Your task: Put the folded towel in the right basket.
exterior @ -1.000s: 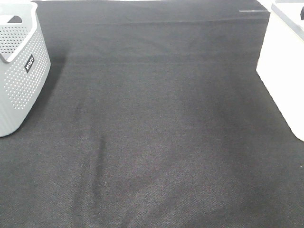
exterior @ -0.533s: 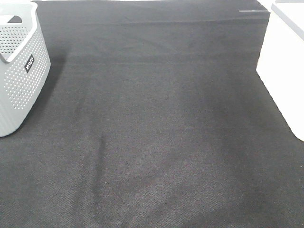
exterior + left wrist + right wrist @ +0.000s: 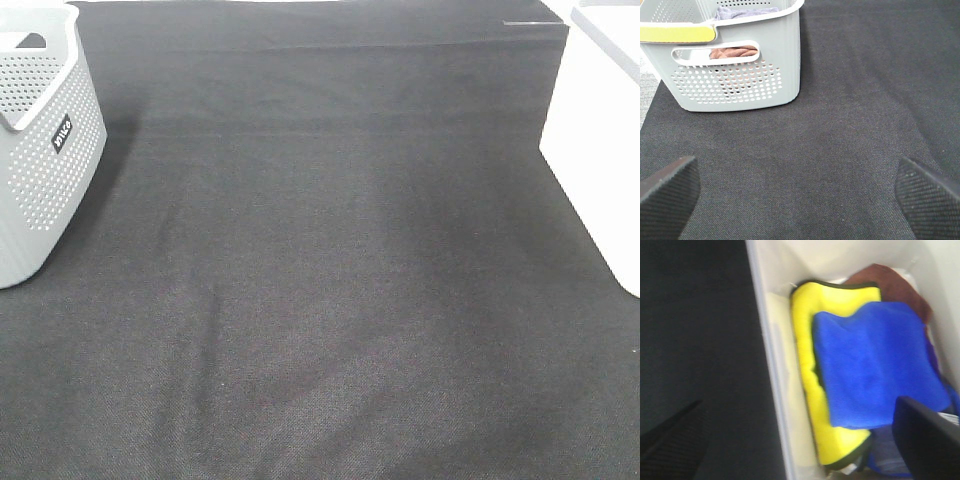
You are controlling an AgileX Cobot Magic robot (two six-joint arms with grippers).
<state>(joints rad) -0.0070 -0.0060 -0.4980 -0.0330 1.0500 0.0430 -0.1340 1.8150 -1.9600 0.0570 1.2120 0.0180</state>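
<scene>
The right basket [image 3: 600,150] is white and stands at the right edge of the black cloth. In the right wrist view a folded blue towel [image 3: 870,365] lies inside it on top of a folded yellow towel [image 3: 810,405], with a brown towel [image 3: 895,285] behind them. My right gripper [image 3: 795,445] is open and empty above the basket's wall [image 3: 772,380], and touches no towel. My left gripper [image 3: 800,195] is open and empty, high over the cloth in front of the grey basket [image 3: 735,85]. Neither gripper shows in the exterior view.
The grey perforated basket [image 3: 40,140] stands at the left edge and holds a brown towel [image 3: 732,51] and a grey-blue one [image 3: 747,11]. A black cloth [image 3: 320,280] covers the table between the two baskets, with slight wrinkles at the front left.
A small dark shape at the top right corner of the exterior view, above the white basket, has gone out of view. My right gripper has moved up and sideways; the baskets and the cloth have not moved.
</scene>
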